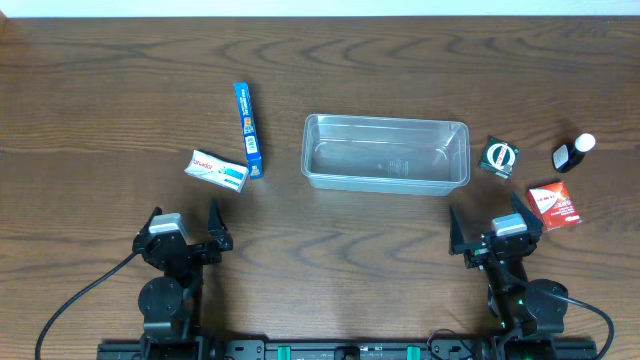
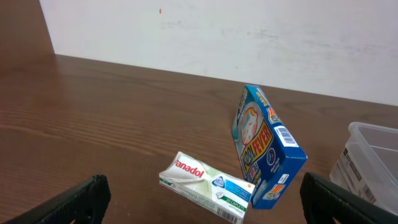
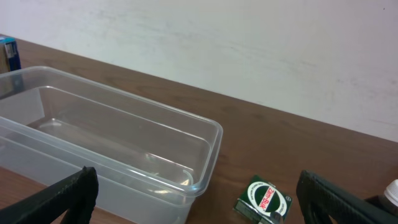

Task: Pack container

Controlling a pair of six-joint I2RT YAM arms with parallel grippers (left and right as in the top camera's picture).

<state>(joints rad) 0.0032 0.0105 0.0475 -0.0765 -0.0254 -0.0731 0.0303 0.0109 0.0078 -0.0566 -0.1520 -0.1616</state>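
Showing the start of packing, nothing yet picked: the left gripper (image 1: 184, 222), jaws spread and empty, faces a white box (image 1: 216, 170) and a blue box (image 1: 248, 130). The container (image 1: 385, 119) stands empty at centre. The right gripper (image 1: 492, 228), jaws also spread, is near a green-black box (image 1: 499, 157), red box (image 1: 554, 204) and bottle (image 1: 573, 152). The next move calls for reaching to one item and closing on it.

Clear rectangular container (image 1: 385, 153), upright, empty, at table centre
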